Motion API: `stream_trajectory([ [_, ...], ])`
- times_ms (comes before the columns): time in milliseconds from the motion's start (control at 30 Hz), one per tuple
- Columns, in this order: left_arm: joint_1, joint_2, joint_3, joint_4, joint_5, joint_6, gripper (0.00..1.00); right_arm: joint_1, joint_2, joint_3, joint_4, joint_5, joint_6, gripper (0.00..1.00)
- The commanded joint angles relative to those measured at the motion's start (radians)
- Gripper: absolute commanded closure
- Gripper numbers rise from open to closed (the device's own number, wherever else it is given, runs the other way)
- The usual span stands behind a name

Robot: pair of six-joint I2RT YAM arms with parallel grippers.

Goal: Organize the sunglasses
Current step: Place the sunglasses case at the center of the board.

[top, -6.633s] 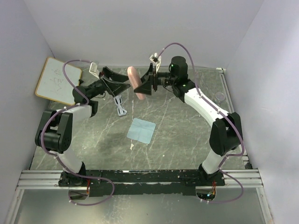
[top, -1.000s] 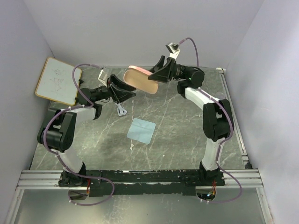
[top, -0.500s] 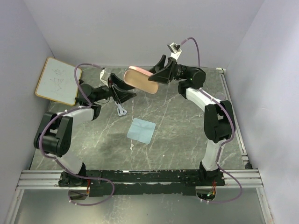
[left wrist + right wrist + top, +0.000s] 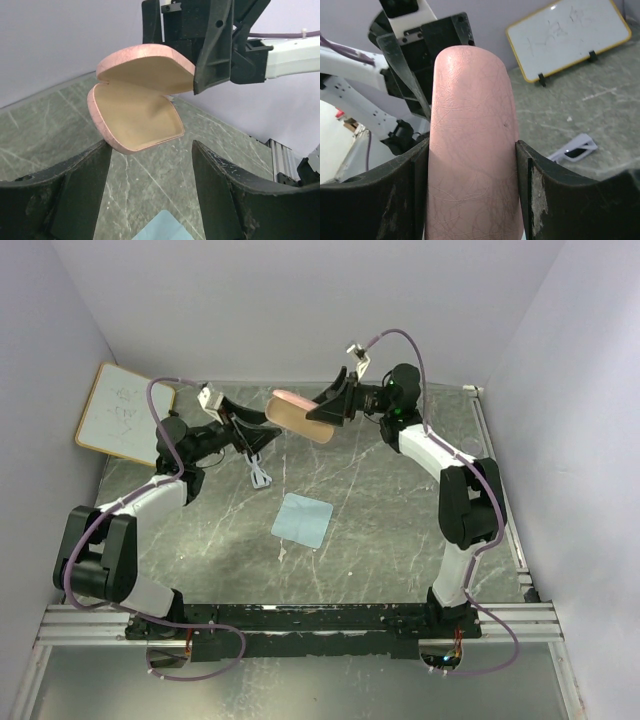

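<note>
The pink case (image 4: 298, 415) is held ajar by the right fingers (image 4: 547, 200); the left fingers (image 4: 75, 200) are spread wide, empty. The sunglasses (image 4: 260, 472) are not yet cased, lying on the table (image 4: 390, 520).

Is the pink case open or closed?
Open. The pink case gapes like a clam, its tan inside showing and empty.

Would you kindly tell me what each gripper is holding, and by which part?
The right gripper clamps the open pink case across the width of its upper shell, near one end. The left gripper is open and holds nothing.
</note>
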Motion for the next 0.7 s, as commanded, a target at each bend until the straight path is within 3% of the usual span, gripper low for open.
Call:
stream_trajectory([
  [0, 0.008, -0.027, 0.004, 0.05, -0.034, 0.006, 0.25, -0.003, 0.052, 0.023, -0.276, 0.055, -0.256, 0.99],
  [300, 0.052, 0.011, -0.009, 0.171, 0.0, -0.093, 0.25, -0.001, 0.229, 0.112, -0.569, 0.133, -0.48, 0.99],
  [667, 0.084, 0.067, -0.024, 0.288, 0.037, -0.173, 0.25, 0.003, 0.364, 0.203, -0.77, 0.194, -0.629, 0.99],
])
